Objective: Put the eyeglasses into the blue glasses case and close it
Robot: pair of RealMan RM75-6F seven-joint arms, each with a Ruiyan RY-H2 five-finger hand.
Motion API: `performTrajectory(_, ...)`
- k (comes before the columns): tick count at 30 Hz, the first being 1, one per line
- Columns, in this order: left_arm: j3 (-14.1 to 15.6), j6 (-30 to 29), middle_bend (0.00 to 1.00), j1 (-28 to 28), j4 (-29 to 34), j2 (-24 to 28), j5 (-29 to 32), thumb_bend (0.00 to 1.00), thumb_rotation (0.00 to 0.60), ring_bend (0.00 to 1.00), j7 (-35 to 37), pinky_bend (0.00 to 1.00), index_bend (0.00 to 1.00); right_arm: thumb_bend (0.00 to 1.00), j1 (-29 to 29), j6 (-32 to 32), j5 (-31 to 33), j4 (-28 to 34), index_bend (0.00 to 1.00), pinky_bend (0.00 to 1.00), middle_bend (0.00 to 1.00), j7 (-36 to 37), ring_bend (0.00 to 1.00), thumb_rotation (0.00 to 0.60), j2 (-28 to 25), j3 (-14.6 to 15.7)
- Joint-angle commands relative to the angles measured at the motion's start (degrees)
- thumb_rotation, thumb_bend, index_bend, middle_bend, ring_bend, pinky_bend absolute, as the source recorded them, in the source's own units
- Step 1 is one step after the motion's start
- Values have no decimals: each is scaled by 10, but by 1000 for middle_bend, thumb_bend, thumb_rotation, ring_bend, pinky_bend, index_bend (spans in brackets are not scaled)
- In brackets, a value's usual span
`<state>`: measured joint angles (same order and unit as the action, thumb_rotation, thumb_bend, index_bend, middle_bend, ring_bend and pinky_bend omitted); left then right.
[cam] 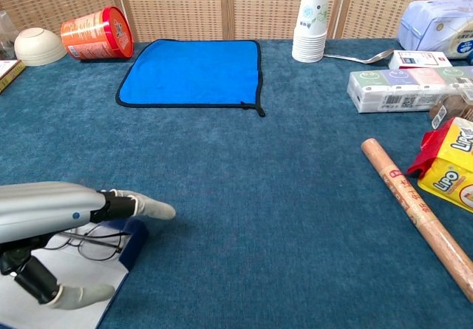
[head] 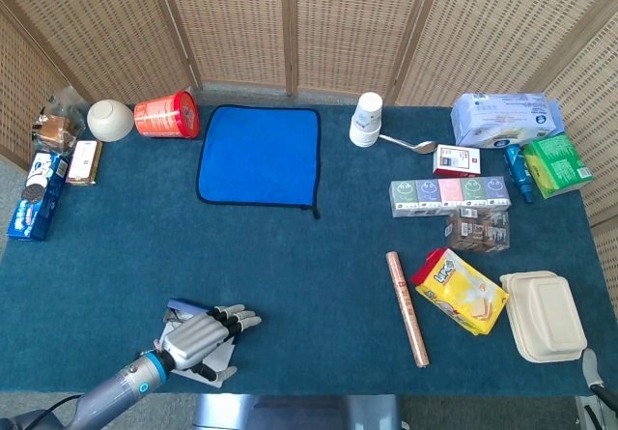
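Observation:
The blue glasses case (cam: 134, 239) lies open at the near left of the table, its white inner flap (cam: 70, 268) spread toward me. The eyeglasses (cam: 94, 241) lie in it with their dark thin frame showing. My left hand (cam: 59, 209) hovers right over the case, fingers stretched out above the glasses and its thumb (cam: 76, 296) lying low on the white flap, gripping nothing. In the head view the left hand (head: 199, 334) covers most of the case (head: 182, 306), and the glasses are hidden. My right hand just shows at the bottom right edge of the head view.
A blue cloth (head: 260, 155) lies at the back centre, with a red can (head: 166, 116) and a white bowl (head: 109, 120) to its left. A paper cup stack (head: 366, 119), a brown roll (head: 407, 307), a yellow snack bag (head: 461, 291) and several boxes fill the right side.

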<state>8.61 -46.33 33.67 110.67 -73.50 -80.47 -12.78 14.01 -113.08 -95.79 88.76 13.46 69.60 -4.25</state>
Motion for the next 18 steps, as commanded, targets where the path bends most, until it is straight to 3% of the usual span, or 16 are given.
performTrajectory(1, 9, 2, 84, -2, 7, 8, -7, 333, 396, 0, 5, 113, 32, 368, 0, 0, 0, -1, 0, 100, 45, 2, 0, 600, 0, 0)
performTrajectory(7, 21, -3, 79, -9, 8, 21, -21, 333, 395, 0, 18, 112, 30, 368, 0, 0, 2, -3, 0, 100, 45, 4, 0, 600, 0, -1)
performTrajectory(18, 10, -73, 78, -45, -29, 44, -18, 333, 395, 0, 43, 92, 25, 369, -11, 15, -5, 2, 0, 100, 45, -7, 0, 600, 4, -1)
